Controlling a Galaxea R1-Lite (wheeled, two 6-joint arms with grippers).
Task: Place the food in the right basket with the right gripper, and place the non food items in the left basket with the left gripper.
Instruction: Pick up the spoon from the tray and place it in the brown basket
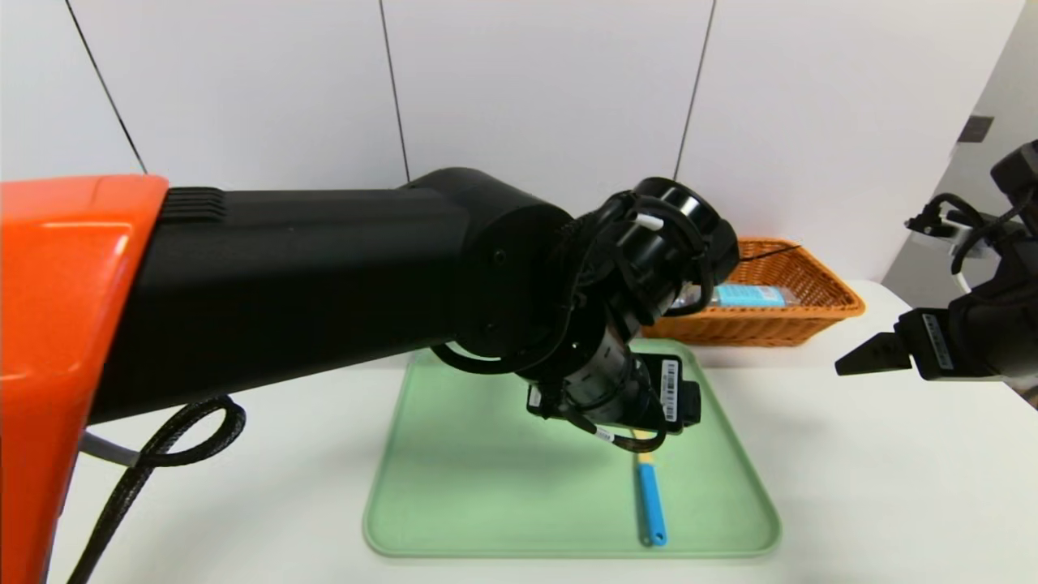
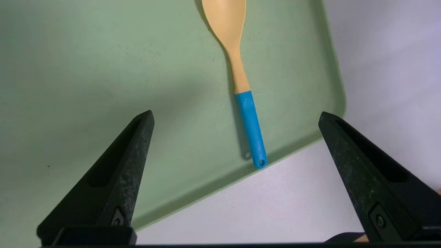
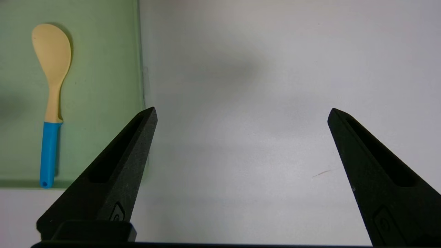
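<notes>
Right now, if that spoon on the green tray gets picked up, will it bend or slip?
The spoon looks like rigid moulded plastic, so probably stiff and light. Its flat shape shouldn't roll. The blue handle seems slightly textured, likely grippy.

Spoon bowl hidden in head view by left arm; only blue handle and short tan stretch seen. Tip of bowl cut off by edge in left wrist view. Left gripper fingertips hidden in head view behind own wrist. Left part of orange basket covered by left arm. Blue packet in basket partly hidden; contents cannot be told. Right gripper partly cut off by head view's edge. Far side of green tray hidden under arm.
</notes>
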